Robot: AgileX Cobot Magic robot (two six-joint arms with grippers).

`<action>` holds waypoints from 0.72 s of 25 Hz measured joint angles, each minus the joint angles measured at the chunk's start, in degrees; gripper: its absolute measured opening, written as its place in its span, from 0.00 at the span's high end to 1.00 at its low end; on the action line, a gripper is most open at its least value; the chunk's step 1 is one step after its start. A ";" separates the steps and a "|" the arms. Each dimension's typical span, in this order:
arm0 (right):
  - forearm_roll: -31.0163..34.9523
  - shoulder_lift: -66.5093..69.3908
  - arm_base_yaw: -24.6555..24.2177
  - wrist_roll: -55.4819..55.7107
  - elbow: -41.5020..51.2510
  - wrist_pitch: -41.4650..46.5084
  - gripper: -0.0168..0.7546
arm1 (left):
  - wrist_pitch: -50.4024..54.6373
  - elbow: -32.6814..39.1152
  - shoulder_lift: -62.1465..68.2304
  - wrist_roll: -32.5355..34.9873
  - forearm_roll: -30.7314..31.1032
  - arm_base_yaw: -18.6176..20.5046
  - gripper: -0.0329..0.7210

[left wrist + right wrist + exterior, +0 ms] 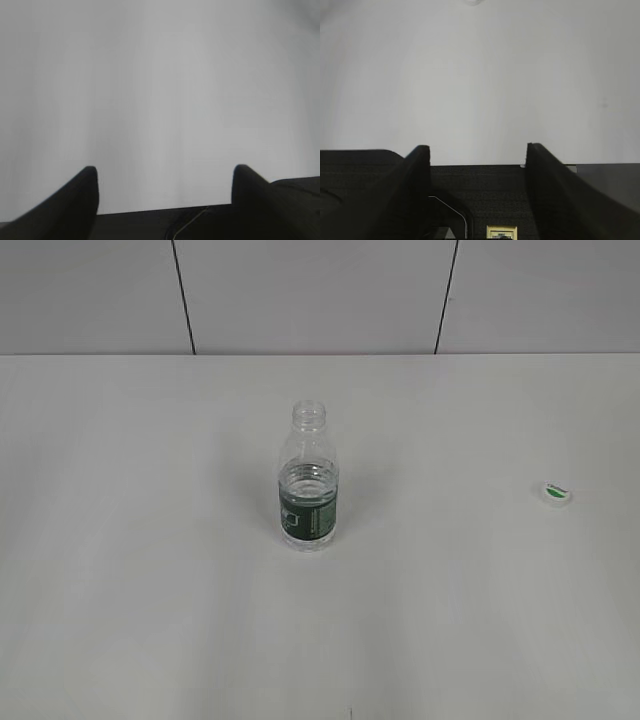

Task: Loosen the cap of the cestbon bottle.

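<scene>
The cestbon bottle (309,480) stands upright at the middle of the white table, clear and ribbed with a dark green label band. Its neck is open, with no cap on it. The white cap (557,492) with a green leaf mark lies flat on the table at the far right, apart from the bottle. Neither arm shows in the exterior view. My left gripper (165,172) is open and empty over bare table. My right gripper (477,150) is open and empty; a faint pale edge, perhaps the cap (472,2), shows at the top of its view.
The white table (150,570) runs to a grey panelled wall (320,295) at the back. Nothing else stands on the table.
</scene>
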 joint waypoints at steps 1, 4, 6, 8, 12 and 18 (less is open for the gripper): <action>-0.02 -1.66 0.00 0.00 1.10 0.05 0.39 | 0.83 0.26 -3.11 0.31 0.04 0.00 0.29; -0.02 -6.46 0.00 -0.82 4.83 -0.30 0.39 | 2.82 0.39 -11.78 0.66 0.04 0.00 0.30; -0.02 -10.03 0.00 -1.33 6.86 -1.69 0.39 | 3.91 0.44 -16.77 0.66 -0.01 0.00 0.30; -0.02 -13.23 0.00 -1.73 8.69 -3.25 0.39 | 4.92 0.48 -21.37 0.71 -0.01 0.00 0.30; -0.02 -19.84 0.00 -2.21 11.11 -4.88 0.39 | 6.44 0.50 -27.65 0.71 -0.18 0.00 0.30; -0.14 -28.29 0.00 -2.41 11.93 -5.81 0.39 | 6.81 0.88 -32.38 0.82 -0.45 0.00 0.30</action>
